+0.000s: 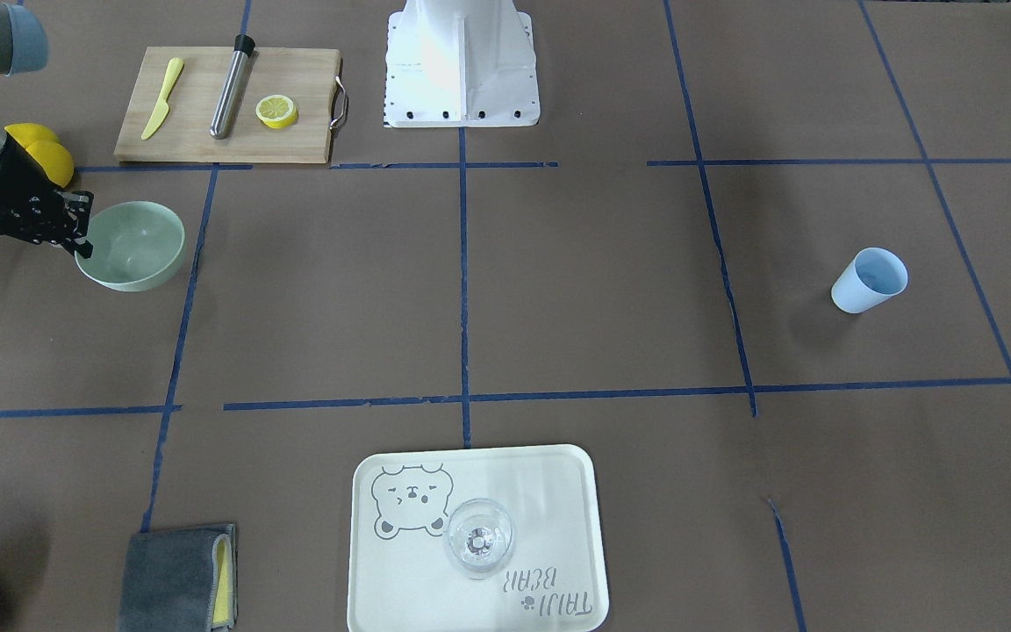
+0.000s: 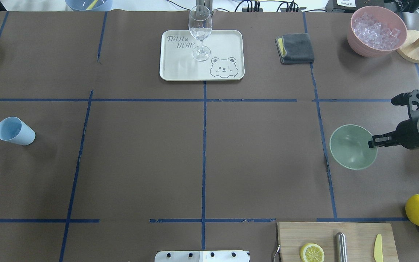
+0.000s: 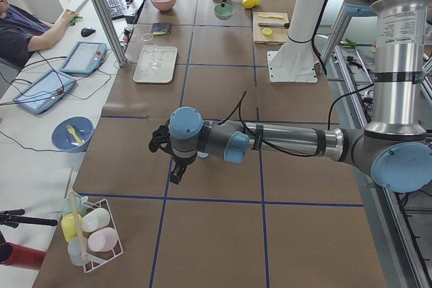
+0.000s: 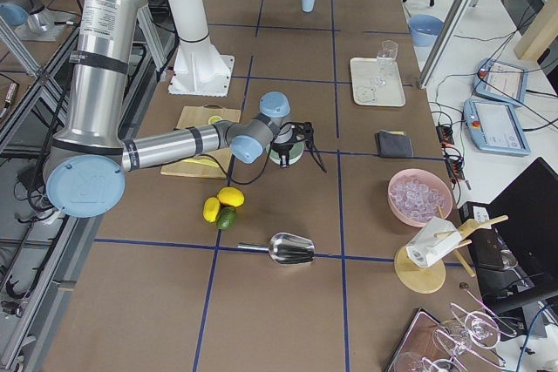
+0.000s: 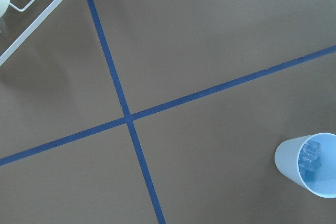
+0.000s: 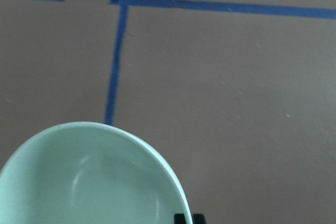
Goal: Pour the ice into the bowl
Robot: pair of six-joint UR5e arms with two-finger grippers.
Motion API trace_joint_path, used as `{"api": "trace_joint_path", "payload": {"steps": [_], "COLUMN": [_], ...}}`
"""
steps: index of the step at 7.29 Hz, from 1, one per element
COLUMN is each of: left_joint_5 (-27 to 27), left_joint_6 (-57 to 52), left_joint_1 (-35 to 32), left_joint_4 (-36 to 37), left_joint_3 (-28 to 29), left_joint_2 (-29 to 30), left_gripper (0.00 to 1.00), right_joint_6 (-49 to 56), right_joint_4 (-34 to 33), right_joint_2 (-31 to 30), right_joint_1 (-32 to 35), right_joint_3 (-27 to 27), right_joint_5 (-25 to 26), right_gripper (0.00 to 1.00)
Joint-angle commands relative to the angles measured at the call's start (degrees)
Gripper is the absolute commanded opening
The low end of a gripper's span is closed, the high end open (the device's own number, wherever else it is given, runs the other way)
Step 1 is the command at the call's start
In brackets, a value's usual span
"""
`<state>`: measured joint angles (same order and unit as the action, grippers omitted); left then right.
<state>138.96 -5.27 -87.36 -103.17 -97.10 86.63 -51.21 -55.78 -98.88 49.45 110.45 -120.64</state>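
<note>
Right gripper (image 2: 371,142) is hanging by the tabletop's right edge and pinching the bowl (image 2: 349,153) by its rim, fingers narrow with the wall between them. The bowl is sitting near that right edge. The ice (image 5: 311,155) is lying in the cup (image 2: 15,131), way over by the left edge, well apart from the bowl. Left gripper (image 3: 174,175) is hovering near the cup, pointing down, and honestly I can't tell if it's wide or narrow. More cubes are sitting in the pink tub (image 2: 362,43) at the far right corner.

The only legible text reads "TAIJI BEAR", printed on the cream tray (image 2: 227,43).
</note>
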Motion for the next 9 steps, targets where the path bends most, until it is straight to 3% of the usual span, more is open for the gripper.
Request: {"api": "trace_joint_path", "payload": {"steps": [1,4,6,7,9], "left_joint_5": [0.0,0.0,0.1,0.1,0.1], "left_joint_6": [0.0,0.1,0.1,0.1,0.1], "left_joint_1": [0.0,0.0,0.0,0.0,0.0], "left_joint_4": [-0.3,-0.3,-0.3,-0.4,-0.4], "left_joint_3": [0.0,0.0,0.0,0.1,0.1], "left_joint_2": [-0.1,-0.1,-0.1,-0.1,-0.1], "left_gripper": [1.0,1.0,1.0,1.0,1.0], "right_joint_6": [-7.5,-13.8,-18.5,-21.3,-26.7], "right_joint_4": [-3.2,-16.7,-25.1,-28.4,-29.4], "right_joint_2": [8.9,23.6,31.3,35.6,44.3], "right_joint_1": [0.1,-5.4,-10.8,-14.1,-16.5], "right_joint_3": [1.5,1.7,1.3,-0.5,-9.2], "right_joint_5": [-1.4,-1.7,0.7,5.7,7.3], "right_gripper": [0.0,0.0,0.0,0.0,0.0]}}
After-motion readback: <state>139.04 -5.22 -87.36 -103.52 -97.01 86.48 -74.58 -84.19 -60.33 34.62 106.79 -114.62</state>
